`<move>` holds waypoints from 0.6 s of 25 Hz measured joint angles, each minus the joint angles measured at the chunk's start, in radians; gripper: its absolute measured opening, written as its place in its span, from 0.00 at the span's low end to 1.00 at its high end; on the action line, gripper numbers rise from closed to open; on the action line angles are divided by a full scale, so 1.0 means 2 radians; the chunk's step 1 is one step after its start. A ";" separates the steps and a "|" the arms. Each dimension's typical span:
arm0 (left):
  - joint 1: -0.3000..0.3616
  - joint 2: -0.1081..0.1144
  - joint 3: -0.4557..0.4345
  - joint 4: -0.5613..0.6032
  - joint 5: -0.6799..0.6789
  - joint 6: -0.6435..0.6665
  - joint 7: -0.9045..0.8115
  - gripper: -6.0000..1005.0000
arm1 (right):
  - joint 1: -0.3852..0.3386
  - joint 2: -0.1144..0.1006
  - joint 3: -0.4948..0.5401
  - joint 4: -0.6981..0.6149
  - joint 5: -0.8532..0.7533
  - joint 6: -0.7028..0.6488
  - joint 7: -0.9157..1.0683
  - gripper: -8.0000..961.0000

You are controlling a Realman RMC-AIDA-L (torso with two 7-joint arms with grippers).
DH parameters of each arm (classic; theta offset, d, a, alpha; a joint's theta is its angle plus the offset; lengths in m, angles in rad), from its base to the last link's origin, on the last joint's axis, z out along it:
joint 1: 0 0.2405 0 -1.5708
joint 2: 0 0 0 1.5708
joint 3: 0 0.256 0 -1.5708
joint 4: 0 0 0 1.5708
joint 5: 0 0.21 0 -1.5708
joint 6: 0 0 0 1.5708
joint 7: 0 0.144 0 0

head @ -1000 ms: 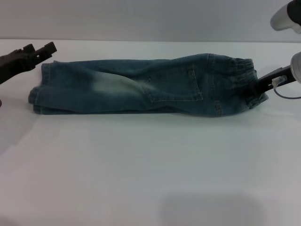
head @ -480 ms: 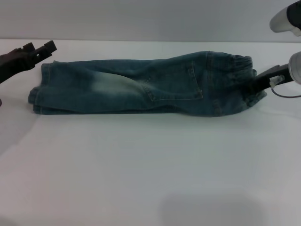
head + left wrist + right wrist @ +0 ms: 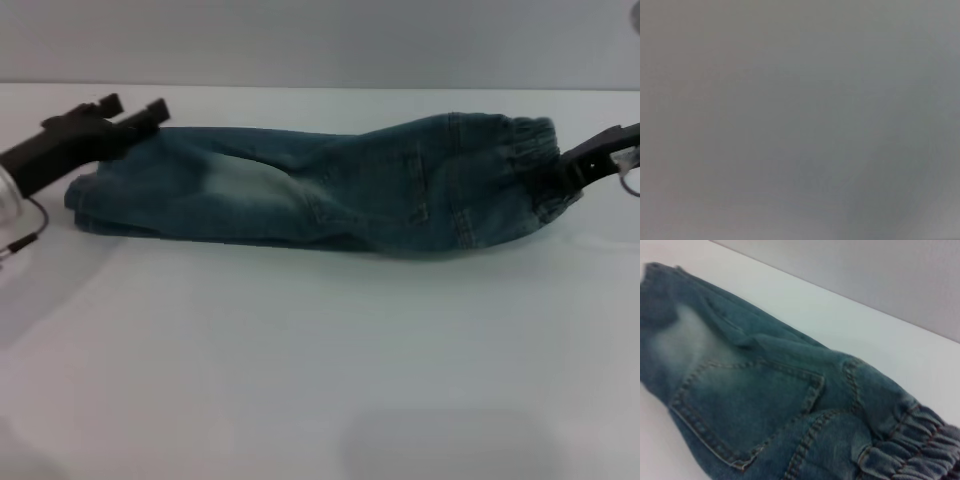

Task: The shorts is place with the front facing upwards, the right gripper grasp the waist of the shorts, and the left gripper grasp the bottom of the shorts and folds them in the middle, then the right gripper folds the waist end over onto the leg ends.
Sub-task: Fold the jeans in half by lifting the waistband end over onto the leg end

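Observation:
Blue denim shorts (image 3: 330, 195) lie folded lengthwise across the white table (image 3: 300, 360). Their gathered elastic waist (image 3: 510, 150) is at the right and the leg ends (image 3: 85, 205) are at the left. My right gripper (image 3: 562, 172) is shut on the waist, which hangs slightly raised off the table. My left gripper (image 3: 132, 108) stands open at the far corner of the leg ends, well above the denim. The right wrist view shows the shorts (image 3: 755, 390) close up, with a stitched pocket (image 3: 745, 410) and the ruffled waist (image 3: 910, 445). The left wrist view is plain grey.
A grey wall (image 3: 320, 40) rises behind the table's far edge. A thin cable (image 3: 25, 235) hangs from the left wrist beside the leg ends. Bare white tabletop spreads in front of the shorts.
The left gripper has moved right, to well above the far corner of the leg ends. The right gripper has pulled the waist up.

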 joint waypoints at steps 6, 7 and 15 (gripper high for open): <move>-0.027 -0.002 0.001 -0.051 0.000 -0.009 0.067 0.81 | -0.026 0.003 0.000 -0.086 0.026 -0.101 0.013 0.06; -0.033 -0.002 0.001 -0.062 0.000 -0.012 0.080 0.81 | -0.029 0.003 0.000 -0.098 0.029 -0.114 0.016 0.06; -0.071 -0.006 0.000 -0.144 -0.001 -0.021 0.166 0.81 | -0.037 0.003 0.002 -0.146 0.054 -0.189 0.031 0.06</move>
